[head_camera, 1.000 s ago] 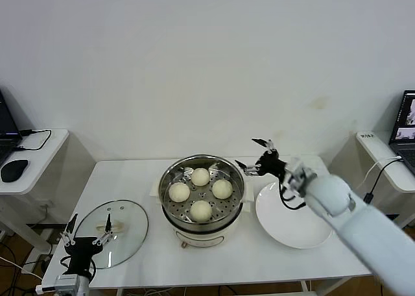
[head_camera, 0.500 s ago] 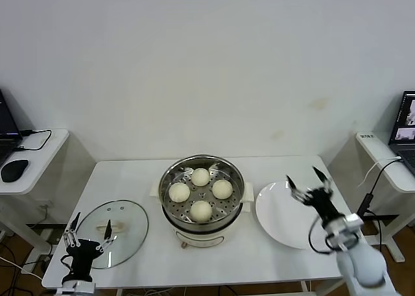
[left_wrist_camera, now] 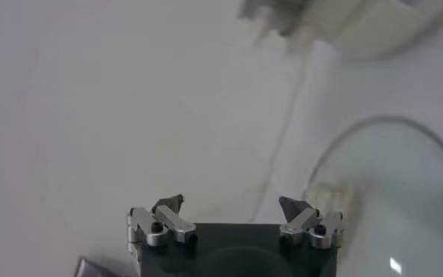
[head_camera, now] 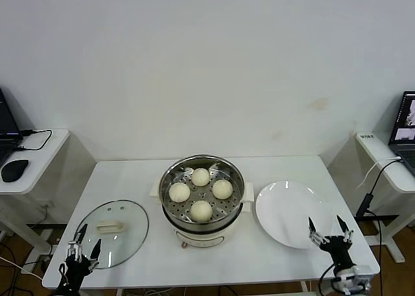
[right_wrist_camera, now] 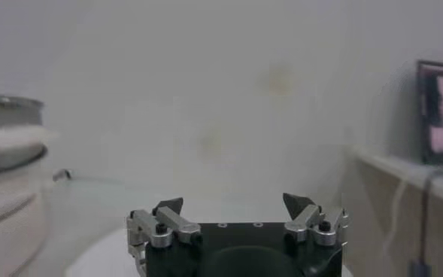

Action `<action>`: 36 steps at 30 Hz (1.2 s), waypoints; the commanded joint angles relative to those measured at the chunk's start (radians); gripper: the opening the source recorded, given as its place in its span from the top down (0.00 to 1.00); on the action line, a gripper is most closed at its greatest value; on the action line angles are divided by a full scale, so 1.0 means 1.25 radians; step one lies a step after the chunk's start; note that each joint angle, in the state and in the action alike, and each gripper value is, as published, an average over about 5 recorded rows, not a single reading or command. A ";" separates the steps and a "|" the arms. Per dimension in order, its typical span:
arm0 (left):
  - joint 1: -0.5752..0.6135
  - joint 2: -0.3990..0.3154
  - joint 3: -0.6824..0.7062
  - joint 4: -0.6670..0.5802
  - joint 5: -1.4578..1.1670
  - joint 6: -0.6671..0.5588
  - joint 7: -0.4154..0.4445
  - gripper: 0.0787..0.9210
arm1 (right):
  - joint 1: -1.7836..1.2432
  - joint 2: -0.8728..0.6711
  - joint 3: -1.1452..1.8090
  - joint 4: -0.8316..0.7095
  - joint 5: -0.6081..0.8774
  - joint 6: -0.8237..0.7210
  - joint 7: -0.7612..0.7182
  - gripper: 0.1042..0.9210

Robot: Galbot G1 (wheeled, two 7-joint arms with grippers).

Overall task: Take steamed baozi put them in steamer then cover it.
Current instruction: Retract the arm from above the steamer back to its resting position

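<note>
Several cream-white steamed baozi (head_camera: 201, 209) lie on the perforated tray of the shiny steel steamer (head_camera: 170, 209) at the table's middle; its top is uncovered. The steamer's side (right_wrist_camera: 7, 150) also shows in the right wrist view. The round glass lid (head_camera: 126, 233) with a cream handle lies flat on the table's left part; its rim (left_wrist_camera: 390, 120) shows in the left wrist view. My left gripper (head_camera: 85, 247) stands open and empty at the table's front left edge, just by the lid. My right gripper (head_camera: 329, 230) stands open and empty at the front right, beside the plate.
An empty flat white plate (head_camera: 288, 213) lies right of the steamer. Side desks flank the table: one on the left with a mouse (head_camera: 14, 170) and cable, one on the right with a laptop (head_camera: 404, 128).
My right arm has drawn back from beside the steamer, over the plate, down to the table's front right edge. The left gripper has sunk a little lower at the front left.
</note>
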 commanded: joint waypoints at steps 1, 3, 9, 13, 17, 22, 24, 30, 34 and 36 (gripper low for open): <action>-0.100 0.025 0.023 0.114 0.188 -0.004 0.013 0.12 | -0.052 0.059 0.031 -0.006 -0.034 0.009 0.020 0.12; -0.135 0.032 0.032 0.145 0.189 -0.005 0.020 0.12 | -0.057 0.063 0.029 0.002 -0.037 0.010 0.015 0.12; -0.220 0.049 0.052 0.213 0.181 -0.008 0.040 0.12 | -0.073 0.075 0.029 0.021 -0.050 0.013 0.008 0.12; -0.255 0.052 0.064 0.251 0.176 -0.017 0.043 0.12 | -0.079 0.084 0.035 0.025 -0.061 0.015 0.012 0.12; -0.275 0.054 0.068 0.267 0.169 -0.022 0.043 0.12 | -0.083 0.089 0.037 0.027 -0.066 0.017 0.014 0.12; -0.304 0.051 0.080 0.281 0.155 -0.024 0.058 0.12 | -0.082 0.098 0.032 0.022 -0.078 0.020 0.012 0.12; -0.316 0.048 0.087 0.286 0.150 -0.024 0.066 0.12 | -0.082 0.101 0.029 0.020 -0.084 0.021 0.011 0.12; -0.347 0.041 0.101 0.294 0.134 -0.024 0.073 0.12 | -0.085 0.104 0.027 0.019 -0.087 0.025 0.009 0.12; -0.366 0.040 0.110 0.307 0.118 -0.025 0.074 0.12 | -0.086 0.103 0.028 0.015 -0.087 0.026 0.008 0.12; -0.376 0.039 0.114 0.323 0.110 -0.027 0.073 0.12 | -0.086 0.104 0.027 0.013 -0.089 0.027 0.007 0.12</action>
